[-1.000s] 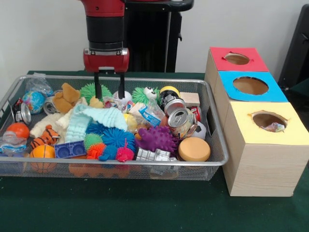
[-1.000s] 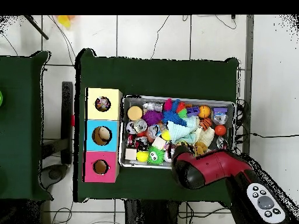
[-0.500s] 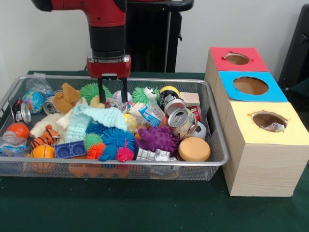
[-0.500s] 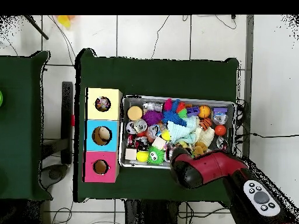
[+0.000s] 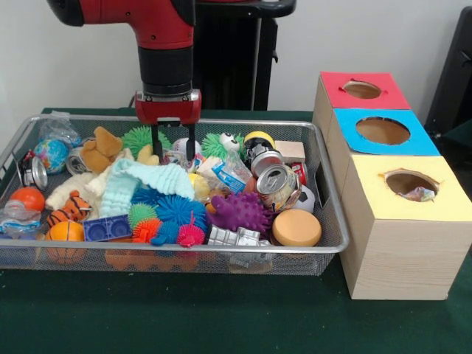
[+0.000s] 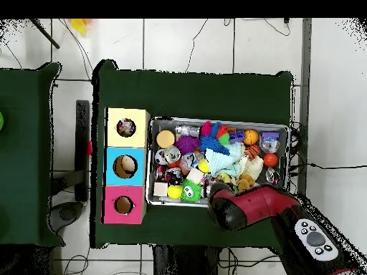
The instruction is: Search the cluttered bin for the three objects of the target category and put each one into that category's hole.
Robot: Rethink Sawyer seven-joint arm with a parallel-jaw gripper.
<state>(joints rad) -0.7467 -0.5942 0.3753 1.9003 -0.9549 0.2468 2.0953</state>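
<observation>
A wire bin [image 5: 324, 243] crammed with toys, cans and cloth is seen on a green worktop [image 5: 221, 324], with a red and black arm [image 5: 166, 44] lowered over its far side. The tool [image 5: 174, 150] is held just above the clutter with its two dark fingers [image 5: 157, 144] spread moderately apart and nothing gripped between them; a white ball [image 5: 179, 147] is partly seen between and behind the fingers, a green spiky ball [image 5: 137, 139] lies just to the left, and a pale blue knitted cloth [image 5: 147, 181] is spread below. Nearer the front of the bin, a purple spiky toy [image 5: 240, 212], a crushed can [image 5: 277, 184], a tan disc [image 5: 296, 227] and a blue block [image 5: 107, 228] are packed close together, while a tiger toy [image 5: 70, 208] and an orange ball [image 5: 65, 233] are found at the left end. Beside the bin, three wooden boxes are lined up, topped in red [image 5: 363, 90], blue [image 5: 382, 131] and yellow [image 5: 410, 184], each cut with a round hole; something is seen inside the yellow one. From overhead, the arm [image 6: 251, 208] is shown covering the bin's [image 6: 218, 122] lower edge, with the tool itself hidden beneath it.
</observation>
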